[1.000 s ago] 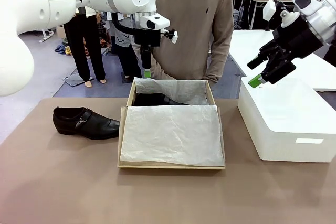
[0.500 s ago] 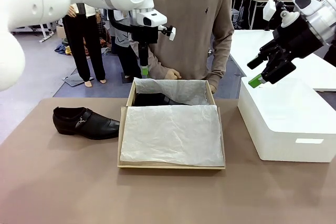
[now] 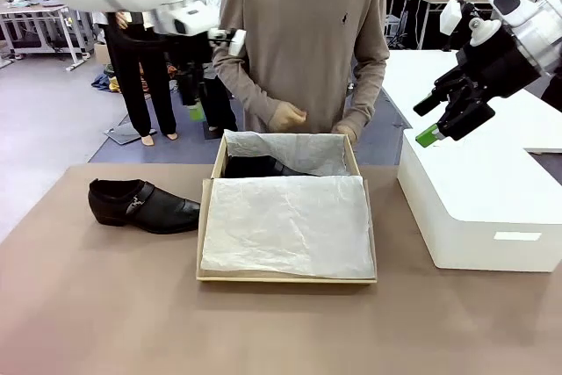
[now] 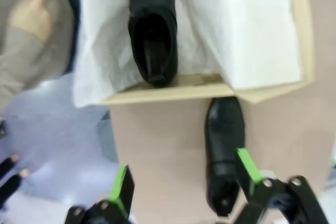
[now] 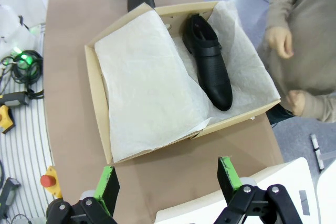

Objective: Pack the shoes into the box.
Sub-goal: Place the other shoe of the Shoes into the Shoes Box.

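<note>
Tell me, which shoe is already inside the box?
The shoe lying on the white tissue paper in the cardboard box, nearest the person. The other shoe sits outside on the table, left of the box.

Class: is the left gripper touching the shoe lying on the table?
Apart. Front view: the left gripper hangs high, open air between it and the shoe.

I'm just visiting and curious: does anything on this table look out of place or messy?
One shoe lies in the box, but the other shoe sits outside on the table, beside the box. The tissue paper is crumpled and drapes over the box's far rim. Nothing looks damaged.
</note>
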